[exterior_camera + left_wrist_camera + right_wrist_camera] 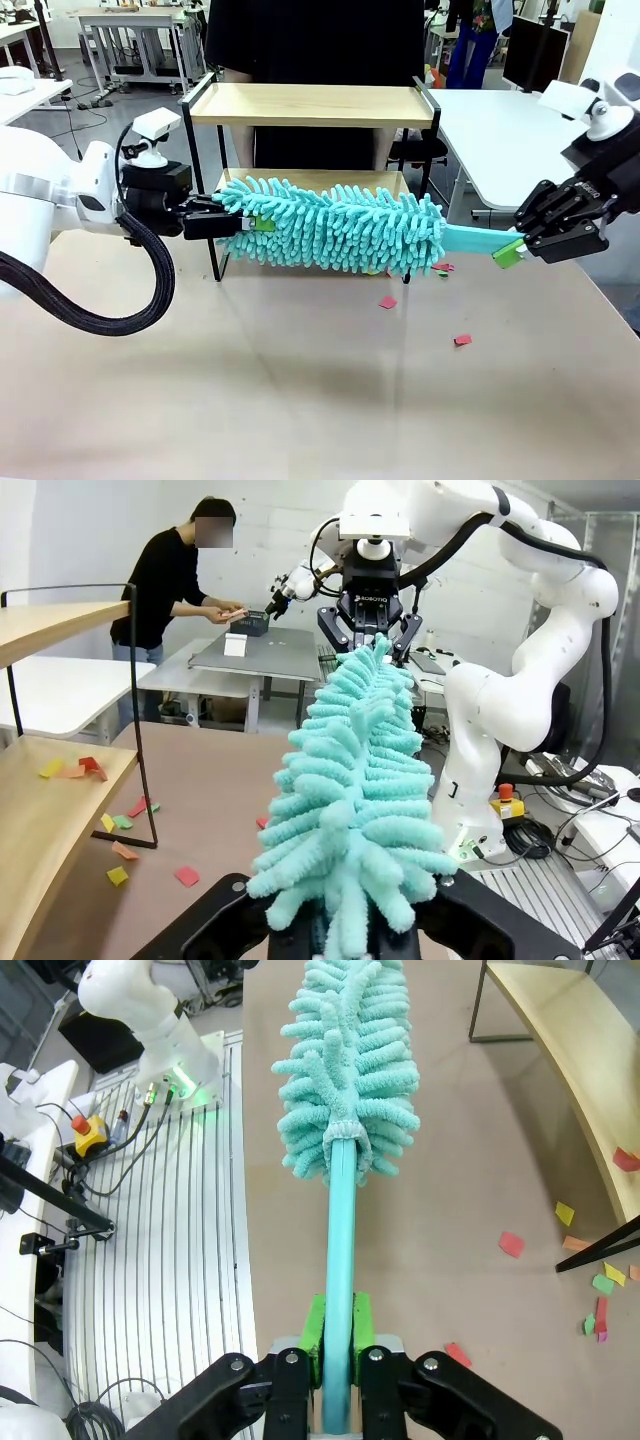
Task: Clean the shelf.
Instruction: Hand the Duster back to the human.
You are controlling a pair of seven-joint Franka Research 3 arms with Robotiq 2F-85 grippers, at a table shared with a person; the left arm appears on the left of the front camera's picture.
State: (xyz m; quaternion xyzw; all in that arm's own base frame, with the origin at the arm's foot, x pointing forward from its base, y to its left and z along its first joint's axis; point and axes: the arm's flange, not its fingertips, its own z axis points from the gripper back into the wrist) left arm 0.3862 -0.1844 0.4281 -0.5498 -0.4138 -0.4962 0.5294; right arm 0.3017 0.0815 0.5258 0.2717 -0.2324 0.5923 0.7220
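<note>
A lab room with white tables and other workstations lies behind a tan counter (300,400), at whose far edge a person in black stands behind the shelf (312,105). The shelf sits at the far middle of the counter, its two light wooden boards held in a thin black frame; the upper board is bare, and the left wrist view shows coloured paper scraps (75,770) on the lower board. More scraps (387,302) lie on the counter just in front of the shelf's right leg, with one red piece (462,340) a little nearer the robot. A teal microfibre duster (335,225) hangs level in front of the lower tier, stretched between the two arms. The left hand (232,220) comes in from the left and its fingers are clamped on the tip of the fluffy head; in the left wrist view the teal strands rise from between the black fingers (200,920). The right hand (512,252) holds the other end, its green pads (314,1325) pressed together on the flat teal handle (340,1280), which runs straight away from the wrist camera to the fluffy head (345,1070).
</note>
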